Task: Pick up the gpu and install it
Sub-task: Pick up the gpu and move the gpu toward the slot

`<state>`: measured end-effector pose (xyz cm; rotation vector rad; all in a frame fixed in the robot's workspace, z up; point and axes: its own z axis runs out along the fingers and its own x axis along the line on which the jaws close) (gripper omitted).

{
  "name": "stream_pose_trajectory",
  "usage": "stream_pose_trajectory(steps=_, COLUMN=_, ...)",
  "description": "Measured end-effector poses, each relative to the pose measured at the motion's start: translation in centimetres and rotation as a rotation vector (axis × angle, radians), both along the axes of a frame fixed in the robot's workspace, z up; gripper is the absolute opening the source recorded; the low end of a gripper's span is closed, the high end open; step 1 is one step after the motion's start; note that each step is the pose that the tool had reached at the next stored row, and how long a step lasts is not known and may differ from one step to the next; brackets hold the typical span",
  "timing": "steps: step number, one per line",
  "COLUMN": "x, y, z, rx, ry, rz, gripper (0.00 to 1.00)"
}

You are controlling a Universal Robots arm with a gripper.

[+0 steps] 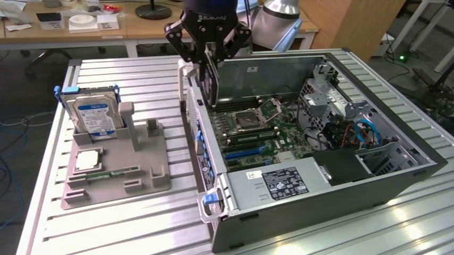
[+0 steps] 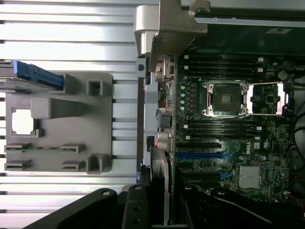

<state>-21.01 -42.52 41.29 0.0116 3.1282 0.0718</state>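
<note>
End effector (image 2: 160,202) gripping gpu (image 2: 159,179) | wrist view: gpu edge-on | exterior view: gpu upright over case (image 1: 319,210)

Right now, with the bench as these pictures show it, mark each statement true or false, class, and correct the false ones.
1. The pincer grips the gpu over the computer case. True.
2. The hard drive lies inside the case. False: it stands upright in the grey holder on the table, outside the case.
3. The gpu sits in a blue slot. False: the pincer holds it up, and the blue slots are bare.
4. The case lies open, with its motherboard in sight. True.
</note>
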Motion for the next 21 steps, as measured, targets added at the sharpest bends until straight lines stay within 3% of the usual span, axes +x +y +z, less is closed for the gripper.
stream_pose_trajectory(steps=21, x=2.5, y=0.00, z=0.00, rx=0.0000, ry=0.0000, rz=0.000, gripper=0.28)
